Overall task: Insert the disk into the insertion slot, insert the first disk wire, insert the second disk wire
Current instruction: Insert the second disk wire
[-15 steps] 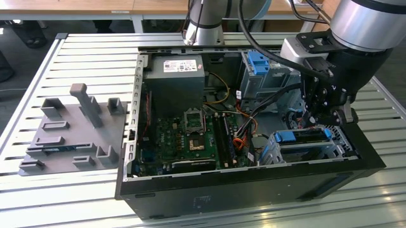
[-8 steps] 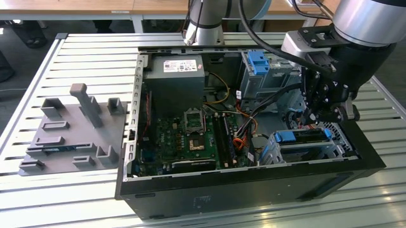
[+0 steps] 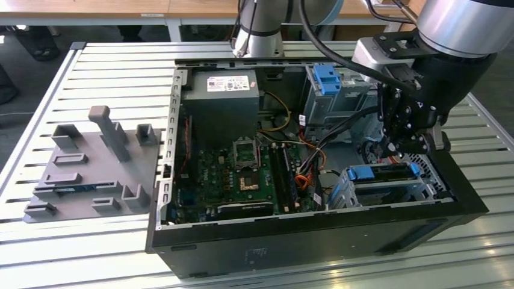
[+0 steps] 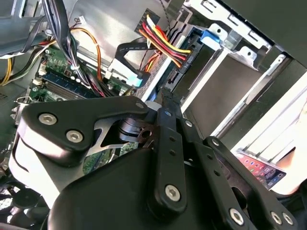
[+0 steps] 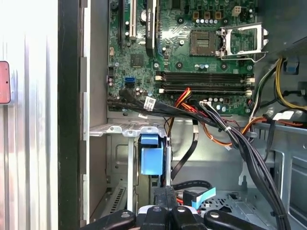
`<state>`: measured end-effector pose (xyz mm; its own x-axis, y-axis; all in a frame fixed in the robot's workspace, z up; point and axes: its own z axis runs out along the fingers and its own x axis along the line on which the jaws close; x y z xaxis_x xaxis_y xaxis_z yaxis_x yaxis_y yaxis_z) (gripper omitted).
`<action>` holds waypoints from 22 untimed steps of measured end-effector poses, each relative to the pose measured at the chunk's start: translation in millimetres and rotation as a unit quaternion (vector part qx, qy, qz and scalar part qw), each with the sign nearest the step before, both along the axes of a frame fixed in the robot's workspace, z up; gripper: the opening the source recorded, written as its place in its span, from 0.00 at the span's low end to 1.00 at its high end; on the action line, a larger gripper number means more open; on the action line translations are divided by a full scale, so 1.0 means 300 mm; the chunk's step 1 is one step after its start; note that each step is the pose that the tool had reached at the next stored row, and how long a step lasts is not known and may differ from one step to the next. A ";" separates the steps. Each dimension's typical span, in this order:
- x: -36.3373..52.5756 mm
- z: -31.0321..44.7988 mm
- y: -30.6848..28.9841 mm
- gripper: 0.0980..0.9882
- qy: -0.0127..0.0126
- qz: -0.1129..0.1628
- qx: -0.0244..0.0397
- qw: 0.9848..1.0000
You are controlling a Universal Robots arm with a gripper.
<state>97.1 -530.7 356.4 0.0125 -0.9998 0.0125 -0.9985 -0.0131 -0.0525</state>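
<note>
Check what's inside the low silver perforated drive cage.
Low silver drive cage holds the blue-framed hard drive; black gripper hangs just above. Drive's connector end is hidden.

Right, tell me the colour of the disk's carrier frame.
Bright blue, clearest in the exterior view, on the disk seated in the insertion slot.

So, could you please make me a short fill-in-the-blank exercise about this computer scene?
1. In the exterior view, the gripper hangs inside the open computer ____.
2. The disk sits in the insertion slot, and its plastic carrier frame is coloured ____.
3. On the exterior view's left, a grey fixture rests on the slatted ____, outside the computer.
4. The motherboard in the first wrist view is coloured ____.

Missing words: case; blue; table; green
</note>
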 end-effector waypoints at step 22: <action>0.000 0.007 0.057 0.01 0.009 0.040 -0.001 0.999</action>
